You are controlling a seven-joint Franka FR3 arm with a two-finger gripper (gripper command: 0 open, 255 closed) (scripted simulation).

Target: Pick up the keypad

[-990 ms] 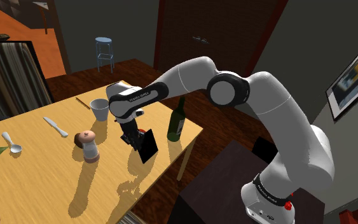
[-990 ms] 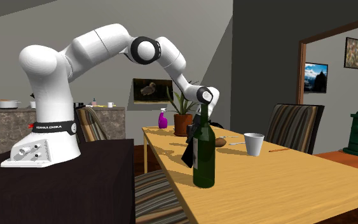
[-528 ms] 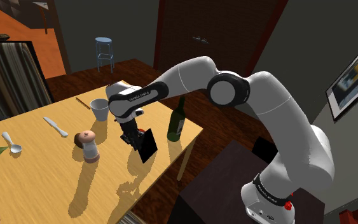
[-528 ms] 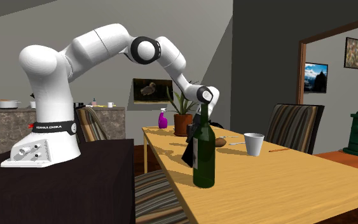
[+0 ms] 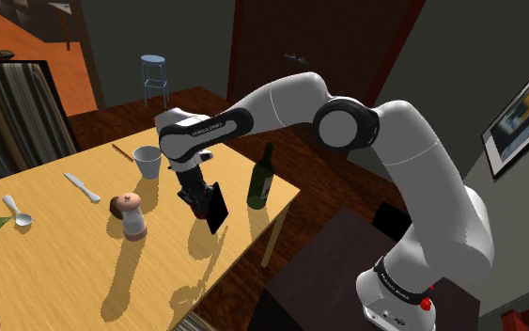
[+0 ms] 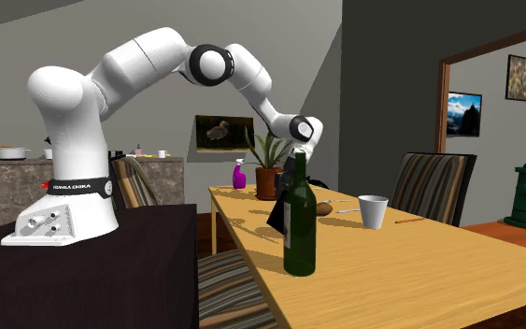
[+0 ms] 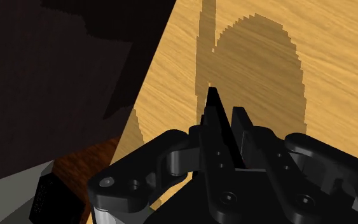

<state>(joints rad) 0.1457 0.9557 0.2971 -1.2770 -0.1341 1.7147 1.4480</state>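
The keypad [image 5: 216, 208] is a thin black slab hanging on edge just above the wooden table [image 5: 65, 263], near its edge on the shoulder view's right. My black gripper [image 5: 196, 197] is shut on its upper end. In the second exterior view the keypad [image 6: 277, 213] hangs behind the green bottle, under the gripper [image 6: 293, 179]. The wrist view shows the fingers [image 7: 242, 130] clasping the keypad's narrow edge [image 7: 212, 108], with the tabletop [image 7: 323, 76] and the arm's shadow beyond.
A dark green bottle [image 5: 261, 179] stands close beside the keypad. A white cup [image 5: 147, 162], a shaker [image 5: 130, 215], a knife [image 5: 82, 187] and a spoon [image 5: 16, 211] lie further along the table. A potted plant [image 6: 269, 168] and striped chairs [image 6: 433, 187] border it.
The arm has risen and the keypad has come up a little from the table, shifting slightly towards the cup. The gripper stays shut on it.
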